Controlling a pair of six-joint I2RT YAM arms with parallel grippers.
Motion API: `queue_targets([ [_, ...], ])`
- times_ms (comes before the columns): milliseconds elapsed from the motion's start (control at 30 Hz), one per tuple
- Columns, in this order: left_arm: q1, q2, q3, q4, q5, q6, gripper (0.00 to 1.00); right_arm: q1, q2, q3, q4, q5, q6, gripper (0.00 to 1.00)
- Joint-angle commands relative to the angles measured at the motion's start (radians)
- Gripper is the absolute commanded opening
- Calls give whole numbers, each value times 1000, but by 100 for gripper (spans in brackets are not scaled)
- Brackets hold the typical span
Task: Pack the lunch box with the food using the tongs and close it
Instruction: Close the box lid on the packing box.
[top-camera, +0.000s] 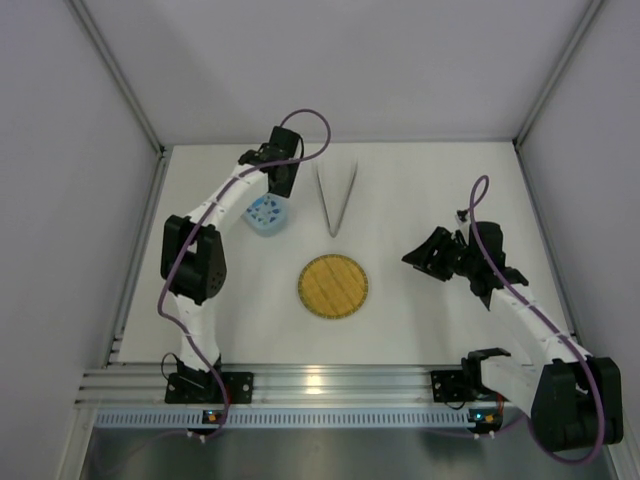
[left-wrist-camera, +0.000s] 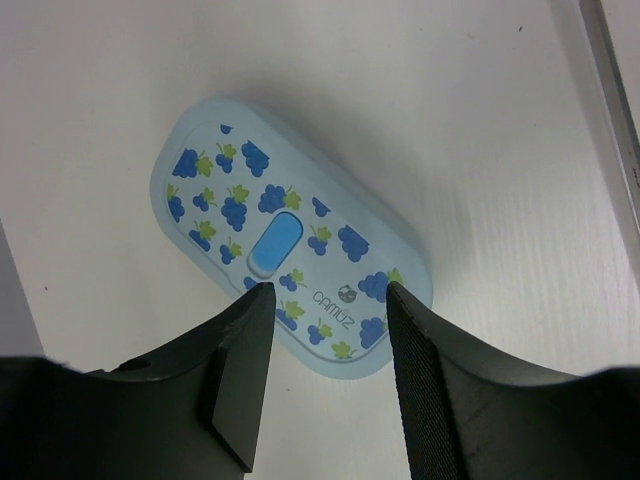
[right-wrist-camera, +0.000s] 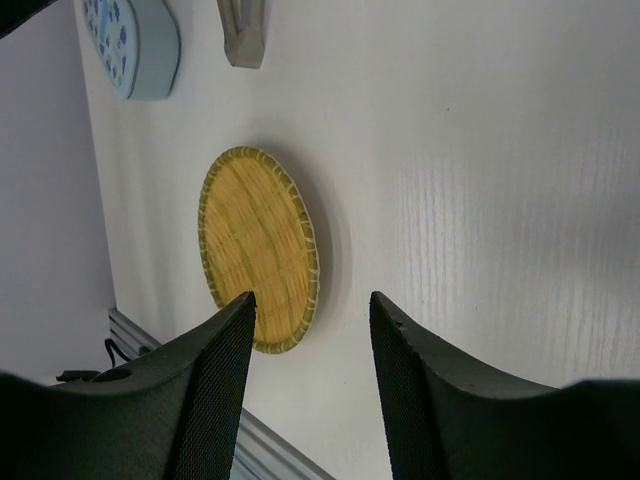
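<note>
Over the lidded lunch box (left-wrist-camera: 270, 190) at the far left of the surface (top-camera: 420, 180), the left hand (left-wrist-camera: 330, 295) hovers half open, holding nothing. Just right of the box lie the tongs (top-camera: 336, 195); nearer sits the woven plate (top-camera: 333, 285). The right hand (right-wrist-camera: 312, 302) — half open, empty — hangs well right of it.

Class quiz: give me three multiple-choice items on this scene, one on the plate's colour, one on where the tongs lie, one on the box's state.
1. The plate is: A yellow; B red; C blue.
2. The tongs lie: A on the plate; B right of the box; C inside the box.
3. The box is: A lid off; B lid on; C tipped on its side.
Key: 1 A, its weave is yellow. 2 B, they lie flat beside the box. 3 B, the grape-printed lid covers it.
</note>
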Motion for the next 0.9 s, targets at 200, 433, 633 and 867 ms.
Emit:
queue_targets([
  [200, 67, 137, 4, 3, -48, -109, 53, 14, 6, 1, 26, 5, -44, 49],
  [433, 71, 163, -15, -27, -58, -99, 53, 14, 17, -5, 38, 2, -44, 49],
  [633, 73, 155, -9, -29, -59, -102, 53, 15, 19, -4, 38, -1, -44, 49],
  [867, 76, 108, 31, -17, -45, -119, 54, 15, 20, 1, 38, -2, -47, 49],
])
